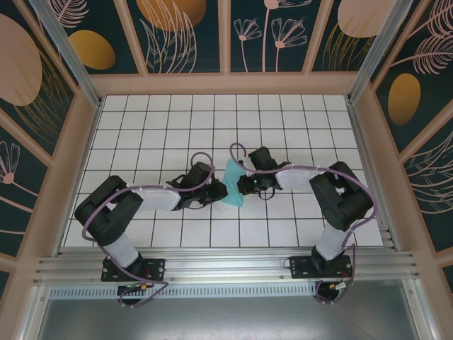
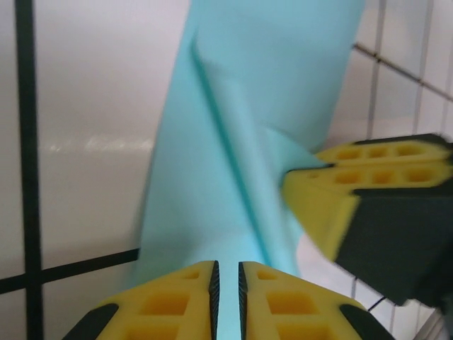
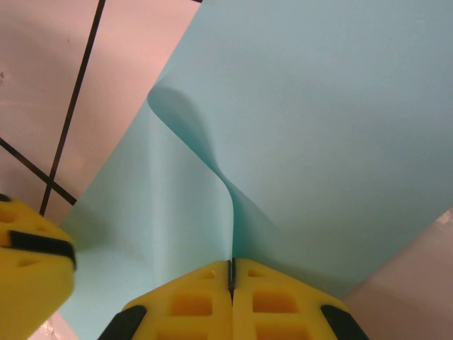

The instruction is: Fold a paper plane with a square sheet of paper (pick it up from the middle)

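Square sheet of thin light-turquoise paper (image 1: 233, 185) sits over the middle of the white, black-lined grid table (image 1: 283, 120), a little towards the table's near edge. It is pinched by the right gripper only and is no longer flat. From above it shows as a small crumpled patch, narrower than a full square. Whether any part of it touches the table cannot be told.

The black left gripper with yellow finger blocks (image 1: 218, 191) reaches in from the table's left half. In the left wrist view its jaws (image 2: 226, 273) stand only a thin slit apart, and the paper (image 2: 269, 85) runs down into that slit, but they are not yet clamped on it. A sharp ridge runs the length of the sheet in this view, from the far part down towards the jaws, with bare table (image 2: 85, 106) to the side. Both yellow fingers (image 2: 333, 198) of the other arm pinch a fold of the paper.

The black right gripper with yellow finger blocks (image 1: 244, 183) comes in from the table's right half. In the right wrist view its jaws (image 3: 231, 273) are fully closed, and a standing fold of the sheet (image 3: 318, 127) is caught between the pads. From that pinch the paper rises in a curved flap that bulges out to one side, and the rest spreads wide and smooth. Table tiles (image 3: 42, 71) show past the sheet's edge, and a yellow finger (image 3: 28, 248) of the left arm shows blurred at the lower corner.
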### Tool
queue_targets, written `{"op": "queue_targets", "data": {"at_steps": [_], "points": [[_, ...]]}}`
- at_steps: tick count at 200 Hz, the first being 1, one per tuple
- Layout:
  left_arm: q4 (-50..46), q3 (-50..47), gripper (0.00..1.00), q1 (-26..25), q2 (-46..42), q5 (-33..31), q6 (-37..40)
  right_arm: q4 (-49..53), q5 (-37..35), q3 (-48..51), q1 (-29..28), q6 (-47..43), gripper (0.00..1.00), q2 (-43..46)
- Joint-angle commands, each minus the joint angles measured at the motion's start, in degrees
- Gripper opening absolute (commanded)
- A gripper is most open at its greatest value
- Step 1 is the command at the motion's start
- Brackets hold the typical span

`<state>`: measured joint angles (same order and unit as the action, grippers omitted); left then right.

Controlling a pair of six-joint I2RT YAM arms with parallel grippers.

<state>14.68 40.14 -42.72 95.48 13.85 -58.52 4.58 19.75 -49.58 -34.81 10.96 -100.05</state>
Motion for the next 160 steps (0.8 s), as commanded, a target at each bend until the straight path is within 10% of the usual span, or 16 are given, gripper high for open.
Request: {"op": "queue_targets", "data": {"at_steps": [1,160], "points": [[0.46,2.92,0.19,-0.02,-1.88,-2.2,0.18,1.02,-2.23,0.71,0.58,-0.42,0.0,-1.04],[9.64,8.81,0.17,1.08,9.0,-0.98,-6.46,-0.61,-1.64,2.52,0.57,-0.06,0.01,-0.83]]}}
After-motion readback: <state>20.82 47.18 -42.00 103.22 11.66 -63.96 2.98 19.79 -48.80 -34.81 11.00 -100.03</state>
